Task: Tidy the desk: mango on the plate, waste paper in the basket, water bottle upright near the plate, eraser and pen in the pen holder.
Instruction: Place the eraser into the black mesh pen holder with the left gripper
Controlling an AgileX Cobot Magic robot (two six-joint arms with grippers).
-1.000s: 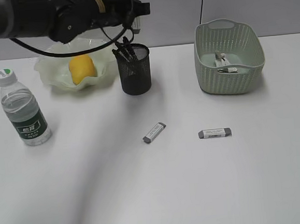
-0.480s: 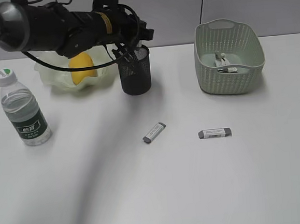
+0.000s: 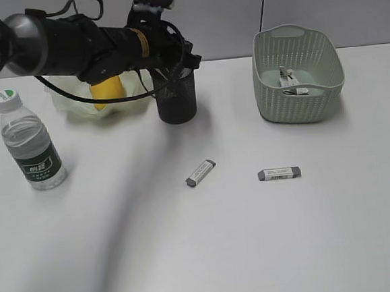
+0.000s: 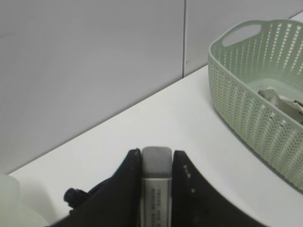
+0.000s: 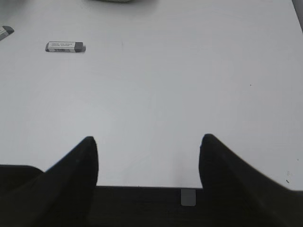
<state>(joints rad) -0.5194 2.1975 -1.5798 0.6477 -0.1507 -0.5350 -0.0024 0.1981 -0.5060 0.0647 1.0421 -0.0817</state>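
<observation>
So the left gripper [image 4: 156, 163] has an eraser [image 4: 156, 182] pinched between its two black fingers [image 4: 130, 189], grey end sticking out the front. From the room side, that arm is stretched across the back of the desk [image 3: 257, 249] and its tip sits right at the rim of the pen holder [image 3: 175, 97], the black mesh cup. Can't tell from here whether the eraser is over the opening or just beside it, the arm hides that bit.

Two more erasers are lying flat out in the middle of the desk, one angled [image 3: 200, 173] and one level [image 3: 279, 174], a little apart from each other.

The mango [image 3: 106, 91] is in the wavy pale green plate [image 3: 70, 105] just left of the pen holder, half covered by the arm. The water bottle [image 3: 29, 142] stands upright at the left, in front of the plate. The basket [image 3: 297, 73] is off on the right with the waste paper [image 3: 290, 83] sitting inside.

The right gripper [image 5: 147, 156] hangs over the bare near edge of the desk, jaws spread wide with nothing between them.
</observation>
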